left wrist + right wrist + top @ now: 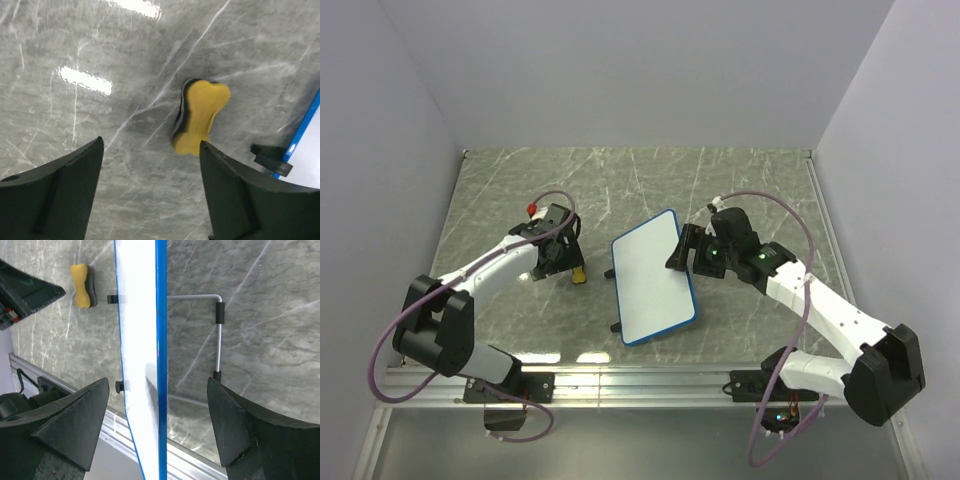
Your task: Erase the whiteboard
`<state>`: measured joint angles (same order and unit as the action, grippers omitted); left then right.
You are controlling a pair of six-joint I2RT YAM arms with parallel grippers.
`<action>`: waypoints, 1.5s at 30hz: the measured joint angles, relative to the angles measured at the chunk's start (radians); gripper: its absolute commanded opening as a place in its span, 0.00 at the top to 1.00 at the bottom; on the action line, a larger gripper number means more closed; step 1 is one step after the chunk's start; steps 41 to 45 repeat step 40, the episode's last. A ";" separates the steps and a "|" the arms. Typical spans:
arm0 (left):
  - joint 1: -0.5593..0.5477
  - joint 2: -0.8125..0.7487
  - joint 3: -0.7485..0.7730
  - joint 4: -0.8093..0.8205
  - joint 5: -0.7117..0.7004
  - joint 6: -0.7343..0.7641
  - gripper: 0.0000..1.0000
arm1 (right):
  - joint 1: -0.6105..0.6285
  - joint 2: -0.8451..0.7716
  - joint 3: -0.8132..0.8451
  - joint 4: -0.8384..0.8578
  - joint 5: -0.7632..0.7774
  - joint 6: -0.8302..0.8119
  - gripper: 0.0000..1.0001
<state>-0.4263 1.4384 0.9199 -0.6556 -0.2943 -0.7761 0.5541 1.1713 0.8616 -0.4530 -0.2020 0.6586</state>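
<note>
- Top external view, widest first: grey marbled table (620, 190), bearing all of the below
- whiteboard (653, 283), mid-table, long axis running roughly 12 to 6 o'clock, face blank white with no scribble visible; apparently propped on a thin wire stand (218, 345) seen from the right wrist, so likely to tip or skid under any sideways shove from 3 o'clock
- right gripper (683, 250) at 2 o'clock of the board, spread wide and straddling the blue frame edge-on, grasping nothing, no visible contact at either finger; danger of clipping the frame on any slanted withdrawal
- left gripper (151, 145) at 9 o'clock of the board, spread wide, empty, hovering over bare table
- yellow eraser (200, 117), lying loose on the table at 1 o'clock of that gripper's opening, off-centre toward its right finger and near a black foot (270, 160) of the board; on a straight descent, likely to be nudged by one finger rather than pinched, perhaps pushed against the foot
</note>
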 measured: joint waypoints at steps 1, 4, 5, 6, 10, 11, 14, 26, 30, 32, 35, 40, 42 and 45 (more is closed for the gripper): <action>0.001 0.000 0.005 -0.001 -0.002 0.000 0.13 | 0.000 -0.013 0.000 -0.007 0.004 -0.003 0.13; 0.002 0.000 0.019 -0.011 -0.006 0.001 0.01 | 0.000 -0.052 0.000 -0.030 0.019 -0.014 0.13; 0.002 -0.002 0.024 -0.017 -0.009 0.001 0.00 | 0.000 -0.069 0.000 -0.040 0.025 -0.019 0.12; 0.002 -0.003 0.029 -0.024 -0.012 -0.002 0.01 | 0.000 -0.088 0.000 -0.049 0.029 -0.023 0.12; 0.002 -0.038 0.051 -0.061 -0.018 -0.006 0.01 | 0.000 -0.165 0.003 -0.086 0.044 -0.047 0.12; 0.002 -0.056 0.057 -0.071 -0.017 -0.008 0.01 | 0.000 -0.190 0.005 -0.102 0.048 -0.055 0.12; -0.003 -0.124 0.095 -0.116 -0.012 -0.030 0.01 | 0.000 -0.267 0.032 -0.170 0.068 -0.075 0.12; -0.033 -0.300 0.613 -0.315 -0.003 -0.003 0.01 | 0.000 -0.650 0.117 -0.317 0.134 -0.074 0.11; -0.033 -0.243 0.791 -0.394 -0.004 0.018 0.01 | 0.000 -0.750 0.080 -0.377 0.122 -0.061 0.11; -0.033 -0.217 0.843 -0.418 -0.006 0.023 0.01 | 0.000 -0.789 0.064 -0.406 0.113 -0.056 0.11; -0.034 -0.202 0.864 -0.431 -0.006 0.023 0.01 | 0.000 -0.865 0.039 -0.471 0.096 -0.050 0.11; -0.034 -0.241 0.806 -0.422 -0.013 0.018 0.00 | 0.000 -0.961 0.016 -0.567 0.069 -0.050 0.11; -0.034 -0.241 0.806 -0.422 -0.013 0.018 0.00 | 0.000 -0.961 0.016 -0.567 0.069 -0.050 0.11; -0.034 -0.241 0.806 -0.422 -0.013 0.018 0.00 | 0.000 -0.961 0.016 -0.567 0.069 -0.050 0.11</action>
